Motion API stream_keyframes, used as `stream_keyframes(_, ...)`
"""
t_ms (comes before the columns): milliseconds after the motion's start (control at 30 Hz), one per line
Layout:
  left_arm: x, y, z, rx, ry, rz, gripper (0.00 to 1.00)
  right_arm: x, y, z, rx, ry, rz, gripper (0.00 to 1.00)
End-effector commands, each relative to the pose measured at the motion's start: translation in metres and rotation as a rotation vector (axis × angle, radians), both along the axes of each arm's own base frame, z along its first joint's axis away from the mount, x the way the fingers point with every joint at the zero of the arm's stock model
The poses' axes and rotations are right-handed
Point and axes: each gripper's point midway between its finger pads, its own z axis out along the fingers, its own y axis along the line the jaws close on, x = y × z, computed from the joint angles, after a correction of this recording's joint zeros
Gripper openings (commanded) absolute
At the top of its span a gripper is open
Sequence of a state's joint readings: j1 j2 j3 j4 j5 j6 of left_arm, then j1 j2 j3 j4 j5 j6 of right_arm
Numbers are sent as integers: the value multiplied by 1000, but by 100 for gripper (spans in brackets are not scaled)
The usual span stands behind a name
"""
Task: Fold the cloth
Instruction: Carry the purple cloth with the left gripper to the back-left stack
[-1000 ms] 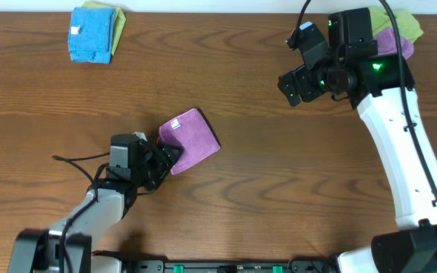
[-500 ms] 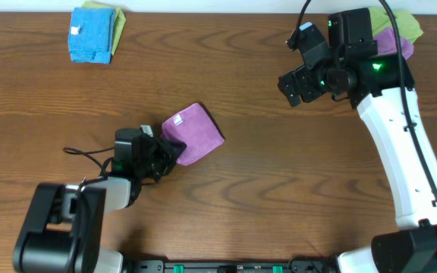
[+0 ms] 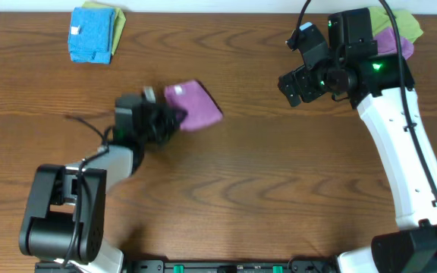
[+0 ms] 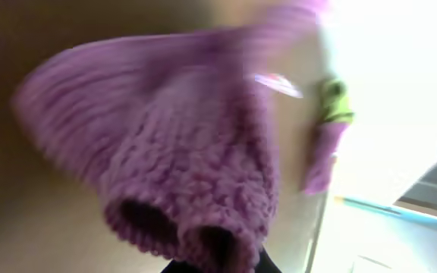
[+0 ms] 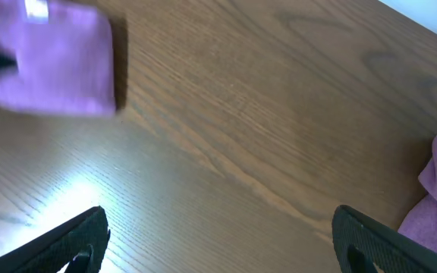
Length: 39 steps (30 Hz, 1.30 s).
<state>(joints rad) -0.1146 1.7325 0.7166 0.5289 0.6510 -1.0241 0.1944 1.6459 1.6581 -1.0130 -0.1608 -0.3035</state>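
Clamping one edge of the cloth [image 3: 194, 106], the left gripper [image 3: 173, 119] has its jaws fully closed, with the fabric bunched between them. In the overhead view the cloth lies left of the table's [image 3: 241, 189] centre, in a compact mauve-purple shape that extends from the left gripper toward the far right. In the left wrist view the cloth [image 4: 188, 167] fills most of the frame, and its fuzzy pile gathers into a thick roll at the bottom edge where the jaws meet. That view is blurred, so it does not show whether the free part of the cloth rests on the wooden surface or hangs above it. The right gripper [image 3: 296, 83] hovers over the far right part of the table, well apart from the cloth, with its jaws spread wide and nothing between them. In the right wrist view the right gripper [image 5: 218, 221] shows only bare wood grain between its two dark fingers [image 5: 78, 241]. The cloth [image 5: 51, 61] appears at the upper left of that view, with a small white tag [image 5: 36, 9] at its top edge. A folded blue cloth [image 3: 91, 34] lies on a green cloth [image 3: 117, 19] at the far left corner. A lavender cloth [image 3: 397, 42] lies beside another green cloth [image 3: 407, 23] at the far right corner, partly hidden behind the right arm.
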Motion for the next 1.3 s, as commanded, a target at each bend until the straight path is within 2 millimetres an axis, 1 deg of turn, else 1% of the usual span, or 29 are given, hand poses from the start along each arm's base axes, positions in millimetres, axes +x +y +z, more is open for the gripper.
stream_keyframes(0,51,26,67,8,-190,70,6,-3,3,1,-1,-2,16,94)
stream_keyframes(67,74,49,99,6,-262,131,6,-4,3,1,-2,1,16,94)
stream_keyframes(133,94,81,131,1,-323,222,6,-4,3,0,-2,3,16,94)
stream_keyframes(167,102,99,143,0,-342,277,6,-4,3,0,-2,3,16,94)
stream_keyframes(200,107,114,150,-2,-350,328,6,-4,3,1,-2,2,16,94)
stream_keyframes(233,112,134,156,-17,-347,401,6,-4,3,1,-1,-1,16,94)
stream_keyframes(267,114,147,159,-28,-341,450,5,-3,3,1,-1,-5,16,94)
stream_keyframes(300,115,159,160,-38,-334,499,6,-2,3,2,1,-9,16,94)
stream_keyframes(367,117,174,164,-47,-346,552,5,-1,4,3,3,-16,17,94)
stream_keyframes(500,120,187,173,-33,-390,614,6,1,6,5,8,-27,22,94)
stream_keyframes(567,121,195,174,-19,-397,656,6,1,8,5,19,-28,29,94)
stream_keyframes(633,123,207,173,11,-404,702,6,1,10,6,27,-26,34,94)
stream_keyframes(733,132,213,172,42,-422,674,6,1,10,6,27,-25,34,95)
stream_keyframes(800,148,213,174,66,-449,616,6,0,10,5,28,-23,32,94)
stream_keyframes(900,183,210,172,45,-451,521,5,0,10,5,29,-23,31,95)
stream_keyframes(1033,216,219,160,105,-430,502,5,-1,9,4,27,-16,30,95)
stream_keyframes(1267,255,233,135,182,-388,492,6,-3,9,3,25,-4,30,95)
